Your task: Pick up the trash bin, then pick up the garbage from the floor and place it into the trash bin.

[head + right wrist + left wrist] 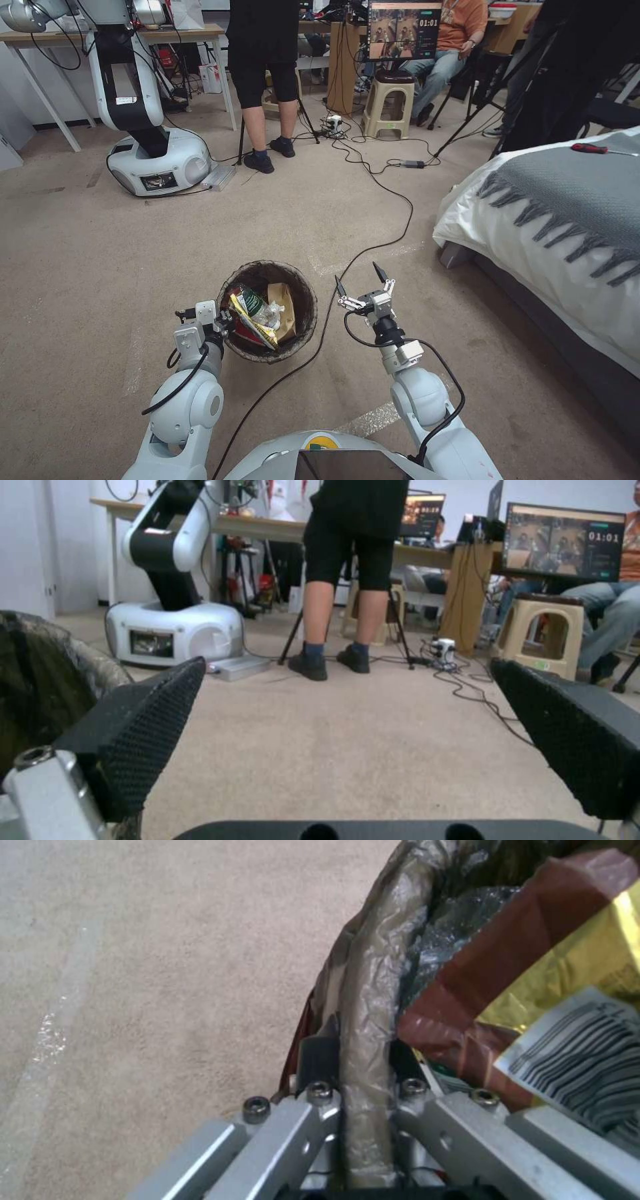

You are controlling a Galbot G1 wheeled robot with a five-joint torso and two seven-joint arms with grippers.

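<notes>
1. Your trash bin [303, 313] sits on the carpet between both arms, garbage [257, 310] inside.
2. Your left gripper [363, 1075] pinches the bin's near rim.
3. Your right gripper [360, 283] hovers spread wide, empty, just beside the bin.

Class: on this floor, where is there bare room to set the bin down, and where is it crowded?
Bare carpet lies left of the bin, held at its rim by the left gripper, and ahead toward the white robot base. Crowded: the cable beside the open right gripper, and the bed.
</notes>
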